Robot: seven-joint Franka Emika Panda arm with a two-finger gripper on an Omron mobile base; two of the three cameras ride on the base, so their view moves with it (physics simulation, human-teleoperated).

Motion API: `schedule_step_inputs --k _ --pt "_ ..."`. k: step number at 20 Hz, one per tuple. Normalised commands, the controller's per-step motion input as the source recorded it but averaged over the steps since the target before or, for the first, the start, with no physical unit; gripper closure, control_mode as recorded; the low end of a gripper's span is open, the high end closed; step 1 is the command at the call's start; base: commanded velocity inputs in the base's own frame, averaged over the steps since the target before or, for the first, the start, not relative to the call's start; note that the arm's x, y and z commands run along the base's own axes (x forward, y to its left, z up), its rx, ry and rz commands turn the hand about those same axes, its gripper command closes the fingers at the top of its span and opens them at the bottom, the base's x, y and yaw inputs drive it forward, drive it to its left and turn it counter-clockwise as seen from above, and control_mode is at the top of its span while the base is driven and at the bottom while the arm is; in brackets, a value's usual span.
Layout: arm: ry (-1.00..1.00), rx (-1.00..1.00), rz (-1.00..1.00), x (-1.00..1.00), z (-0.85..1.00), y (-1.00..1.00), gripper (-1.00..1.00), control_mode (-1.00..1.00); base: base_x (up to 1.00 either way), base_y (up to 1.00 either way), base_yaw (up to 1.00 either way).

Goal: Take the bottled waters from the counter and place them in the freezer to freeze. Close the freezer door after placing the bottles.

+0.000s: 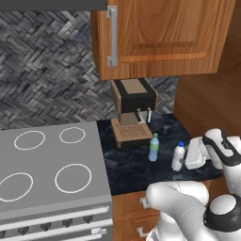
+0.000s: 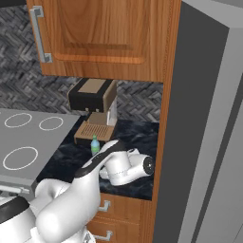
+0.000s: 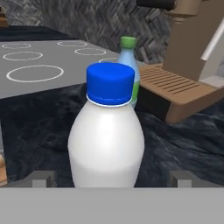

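White bottle (image 3: pixel 106 131): stood upright on the bench (image 1: pixel 136 164), dead ahead between the fingertips.
Gripper (image 3: pixel 112 179): spread wide, pinching nothing.

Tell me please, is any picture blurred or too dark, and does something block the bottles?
Hand view: sharp, evenly lit; the white bottle hides most of the green-capped bottle. Left base view: both bottles clear, soft shadows on the counter. Right base view: the arm covers the white bottle.
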Motion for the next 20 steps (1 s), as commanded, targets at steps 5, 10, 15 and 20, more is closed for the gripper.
schedule_step_inputs --k 5,10,15,20 --pt "0.00 0.00 0.01 0.00 0.00 0.10 -1.00 -1.00 0.00 0.00 0.00" --pt "0.00 0.00 0.00 0.00 0.00 0.16 -1.00 -1.00 0.00 0.00 0.00" --pt "0.00 0.00 0.00 0.01 0.00 0.14 -1.00 -1.00 0.00 0.00 0.00" --pt "0.00 0.00 0.00 0.01 0.00 0.09 -1.00 -1.00 0.00 0.00 0.00"
